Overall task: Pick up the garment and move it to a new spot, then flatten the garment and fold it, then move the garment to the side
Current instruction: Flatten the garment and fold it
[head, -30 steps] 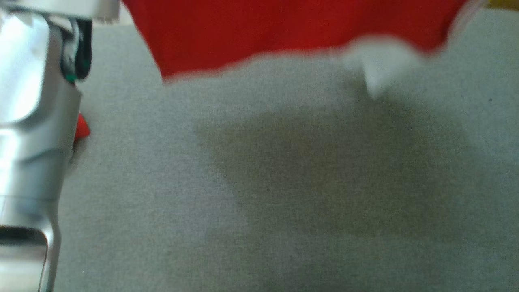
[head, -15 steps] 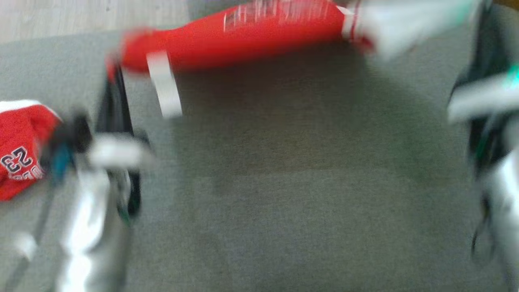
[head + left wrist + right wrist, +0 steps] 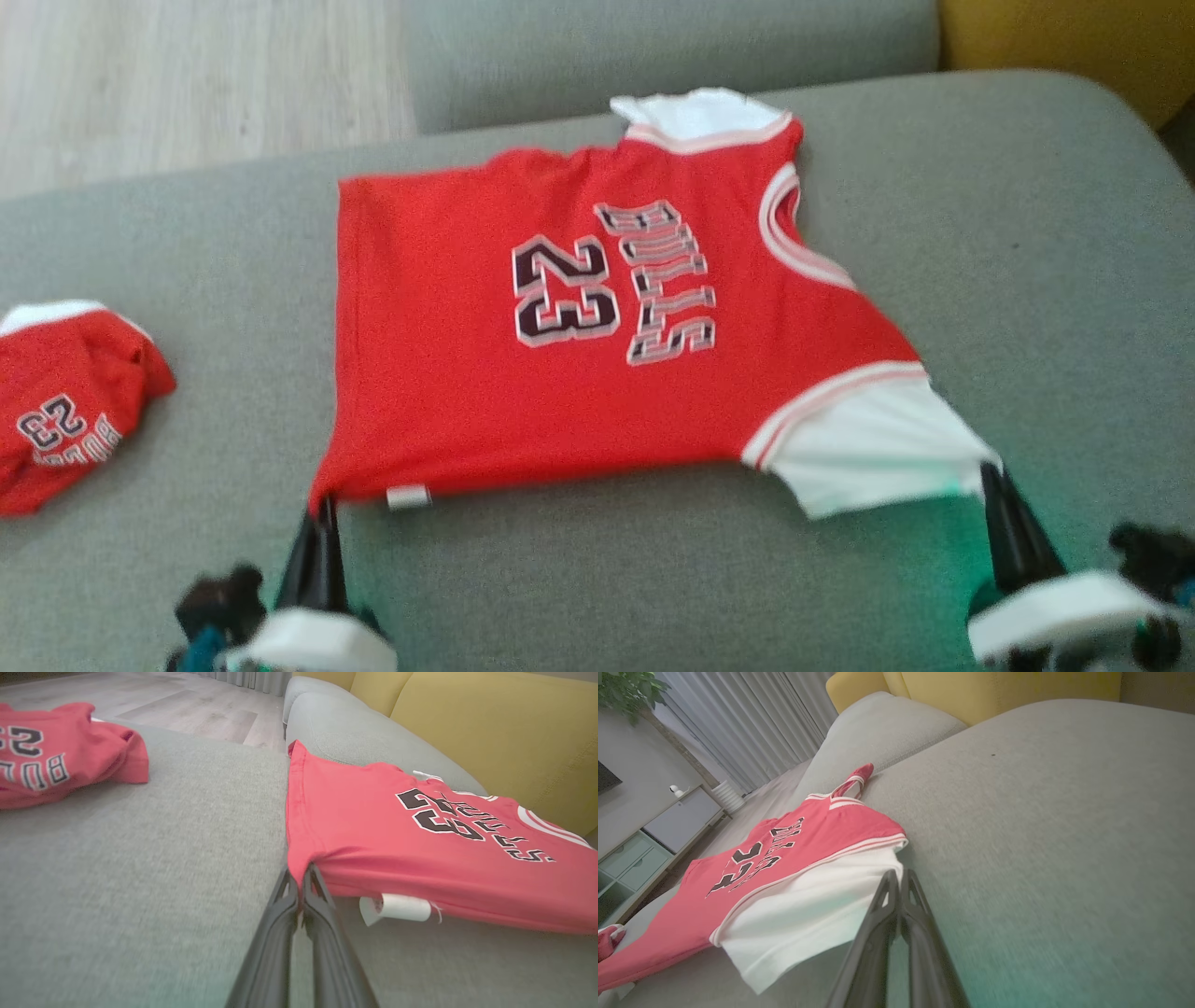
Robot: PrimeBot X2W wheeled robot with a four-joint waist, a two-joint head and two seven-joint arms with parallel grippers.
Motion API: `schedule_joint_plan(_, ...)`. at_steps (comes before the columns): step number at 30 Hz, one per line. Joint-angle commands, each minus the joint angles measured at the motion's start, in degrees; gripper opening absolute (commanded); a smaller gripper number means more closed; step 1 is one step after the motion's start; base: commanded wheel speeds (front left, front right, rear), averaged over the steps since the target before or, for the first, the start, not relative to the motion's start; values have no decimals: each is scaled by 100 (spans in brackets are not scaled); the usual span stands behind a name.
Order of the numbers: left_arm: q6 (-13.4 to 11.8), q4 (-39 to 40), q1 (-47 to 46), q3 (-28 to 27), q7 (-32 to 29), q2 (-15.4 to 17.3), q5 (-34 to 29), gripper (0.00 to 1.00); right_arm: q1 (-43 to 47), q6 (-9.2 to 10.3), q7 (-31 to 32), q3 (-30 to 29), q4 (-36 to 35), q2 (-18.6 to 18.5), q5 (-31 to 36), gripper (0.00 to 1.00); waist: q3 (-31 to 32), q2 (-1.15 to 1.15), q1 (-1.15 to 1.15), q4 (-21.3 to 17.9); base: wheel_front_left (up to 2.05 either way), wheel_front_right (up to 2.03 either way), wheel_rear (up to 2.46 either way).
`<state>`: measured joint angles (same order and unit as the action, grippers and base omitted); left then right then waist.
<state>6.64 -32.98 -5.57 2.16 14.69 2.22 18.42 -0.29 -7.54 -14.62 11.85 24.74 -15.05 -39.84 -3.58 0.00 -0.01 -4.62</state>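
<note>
The garment (image 3: 560, 373) is a red jersey with "BULLS 23" on it and white sleeves, lying spread out on the grey sofa cushion (image 3: 653, 579). My left gripper (image 3: 322, 509) is shut on its near hem corner, seen close in the left wrist view (image 3: 299, 877) beside a white label (image 3: 397, 907). My right gripper (image 3: 990, 471) is shut on the corner of the near white sleeve (image 3: 808, 914), its fingertips pinched at the cloth's edge (image 3: 899, 877). The far sleeve is partly bunched at the cushion's back.
A second crumpled red jersey (image 3: 65, 401) lies on the cushion to the left. Yellow back cushions (image 3: 467, 728) rise behind the sofa at the right. Wooden floor (image 3: 187, 75) lies beyond the cushion's far-left edge. A cabinet (image 3: 668, 830) stands across the room.
The head view has swung a lot. The garment, earlier a blurred red band at the top, now lies flat on the cushion with both grippers low at its near edge.
</note>
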Motion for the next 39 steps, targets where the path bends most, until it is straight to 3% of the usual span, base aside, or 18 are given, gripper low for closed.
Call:
schedule_joint_plan(1,14,209,42,-123,30,69,83,0,59,5,-38,20,-199,-110,-28,0,183,0,1,-38,0,0,0)
schedule_joint_plan(8,-44,494,546,127,30,67,338,0,493,5,-38,-174,-418,-146,-89,0,288,0,1,7,0,0,0)
schedule_joint_plan(16,-23,623,32,261,30,66,201,0,-332,5,-37,-109,-575,-83,-131,0,-41,0,1,148,0,0,0)
schedule_joint_plan(25,-113,89,-952,458,30,66,189,0,-1652,5,262,129,124,3,-138,0,-585,0,1,294,0,0,0)
schedule_joint_plan(38,-362,-487,-1873,633,30,66,160,0,-3016,5,23,405,1385,59,405,0,-978,0,1,421,0,0,0)
schedule_joint_plan(39,-380,-488,-1883,645,30,66,151,0,-3064,5,6,367,1503,65,477,45,-970,0,1,422,0,0,0)
